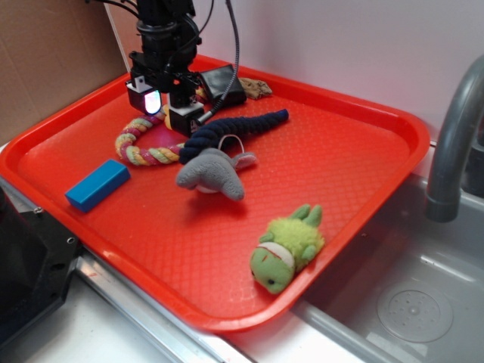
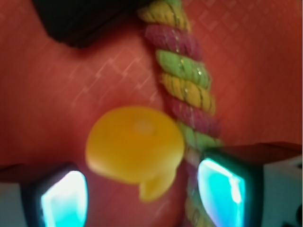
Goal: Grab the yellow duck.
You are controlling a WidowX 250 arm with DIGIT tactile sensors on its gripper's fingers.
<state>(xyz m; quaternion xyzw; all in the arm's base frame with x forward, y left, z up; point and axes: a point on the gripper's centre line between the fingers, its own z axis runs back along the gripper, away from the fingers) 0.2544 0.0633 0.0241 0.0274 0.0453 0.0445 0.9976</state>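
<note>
In the exterior view, the fuzzy yellow-green plush turtle lay nearest the camera, close to the front edge of the red plastic tray surface. Further in sat a grey plush animal, with a dark navy ribbed plush toy just behind it. A blue rectangular block rested toward the left edge. At the far left corner the black robot gripper hung low over a multicoloured braided rope. The small yellow rubber duck could only partly be seen from here; the gripper body hid most of it.

In the wrist view, the two pads with their glowing cyan faces sat nearest the lens, one at each lower corner. The jaws stood apart, holding nothing. The smooth rounded yellow rubber duck lay on the tray between and just ahead of them, its small tip pointing toward the camera. The braided rope ran close along the duck's right side, passing beside the right pad. The picture was blurred, so whether duck and rope touched could not be told.

The main risk, as I judged it, was the right pad coming down on the rope, or pinching rope together with duck. The duck looked smooth and round, so an off-centre squeeze could squirt it out sideways.
</note>
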